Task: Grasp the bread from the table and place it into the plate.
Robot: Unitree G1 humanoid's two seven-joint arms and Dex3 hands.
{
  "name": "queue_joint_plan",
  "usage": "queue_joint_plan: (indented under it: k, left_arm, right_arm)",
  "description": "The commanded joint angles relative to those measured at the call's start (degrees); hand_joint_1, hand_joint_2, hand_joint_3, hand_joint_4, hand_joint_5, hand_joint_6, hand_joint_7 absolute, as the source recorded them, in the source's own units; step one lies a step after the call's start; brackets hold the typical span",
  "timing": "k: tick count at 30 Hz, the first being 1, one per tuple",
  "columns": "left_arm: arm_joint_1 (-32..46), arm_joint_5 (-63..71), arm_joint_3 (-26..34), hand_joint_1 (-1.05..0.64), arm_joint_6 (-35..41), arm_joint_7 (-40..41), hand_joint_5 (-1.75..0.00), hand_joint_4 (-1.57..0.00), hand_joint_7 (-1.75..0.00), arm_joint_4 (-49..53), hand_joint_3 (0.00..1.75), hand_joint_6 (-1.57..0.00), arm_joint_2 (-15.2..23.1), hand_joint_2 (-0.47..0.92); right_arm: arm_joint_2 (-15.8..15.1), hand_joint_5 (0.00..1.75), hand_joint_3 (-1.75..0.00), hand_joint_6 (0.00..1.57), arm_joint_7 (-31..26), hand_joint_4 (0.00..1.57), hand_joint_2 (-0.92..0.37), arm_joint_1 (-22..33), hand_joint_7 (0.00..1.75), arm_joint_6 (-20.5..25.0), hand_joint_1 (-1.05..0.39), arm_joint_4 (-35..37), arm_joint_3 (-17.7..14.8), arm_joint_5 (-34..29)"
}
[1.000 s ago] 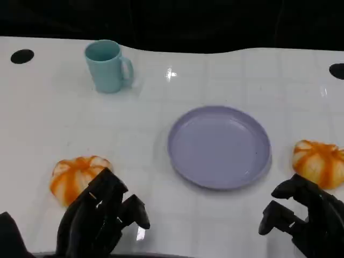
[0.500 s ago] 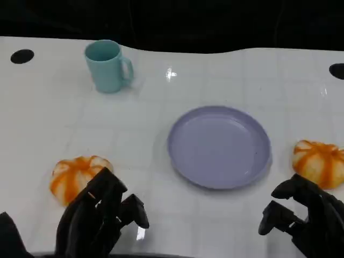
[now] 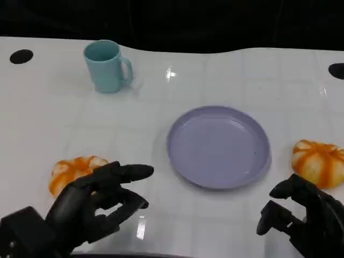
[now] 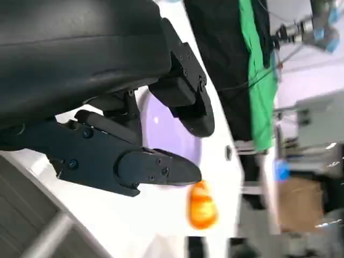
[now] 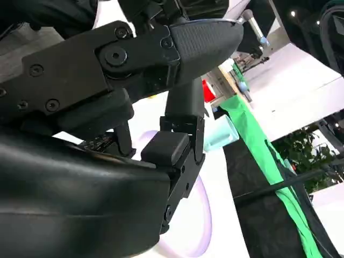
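Observation:
Two orange-and-white bread rolls lie on the white table: one bread roll (image 3: 72, 171) at the front left, another bread roll (image 3: 318, 163) at the right edge, also seen as the far roll (image 4: 201, 204) in the left wrist view. The lavender plate (image 3: 219, 146) (image 4: 161, 126) (image 5: 191, 226) sits bare between them. My left hand (image 3: 97, 207) lies just in front of the left roll, fingers spread and pointing toward the plate, holding nothing. My right hand (image 3: 301, 217) hovers in front of the right roll, fingers bent but apart, with nothing in it.
A teal mug (image 3: 106, 65) (image 5: 217, 134) stands at the back left, well away from both hands. Two dark round holes (image 3: 21, 56) mark the table's far corners. The table's far edge meets a dark background.
My left hand has turned and flattened, its fingers now stretching rightward beside the left roll. The right hand has hardly moved. Rolls, plate and mug stay where they were.

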Motion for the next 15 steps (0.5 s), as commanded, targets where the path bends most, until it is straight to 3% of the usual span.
queue_joint_plan:
  k: [1, 7, 10, 15]
  left_arm:
    - [-0.33, 7.16, -0.55, -0.40, -0.96, 3.07, -0.70, -0.35, 0.00, -3.77, 0.10, -0.52, 4.67, 0.92]
    - [-1.26, 25.62, -1.09, -0.44, -5.67, 11.25, -0.50, -0.25, 0.00, -8.12, 0.03, -0.41, 11.25, 0.92]
    - [-1.31, 33.58, -1.29, -0.46, -4.92, 13.00, -0.32, -0.19, 0.00, -10.81, 0.07, -0.34, 14.40, 0.92]
    - [-1.56, 44.46, -1.80, -0.47, -1.73, 13.99, -0.19, -0.15, 0.00, -14.50, 0.05, -0.28, 17.61, 0.92]
  right_arm:
    - [-0.27, 1.55, -0.18, 0.82, -0.51, 0.74, -0.92, 0.24, 1.05, 0.16, -0.51, -0.85, -0.10, 0.07]
    - [-0.27, 1.54, -0.17, 0.82, -0.97, 0.75, -0.92, 0.16, 1.05, 0.05, -0.52, -1.08, 0.09, -0.27]
    - [-0.17, 1.53, -0.17, 0.81, -1.03, 0.75, -0.92, 0.04, 1.05, -0.06, -0.51, -0.93, 0.06, -0.08]
    - [-0.30, 1.54, -0.17, 0.81, -0.83, 0.75, -0.92, -0.38, 1.05, -0.04, -0.52, -0.39, -0.01, -0.02]
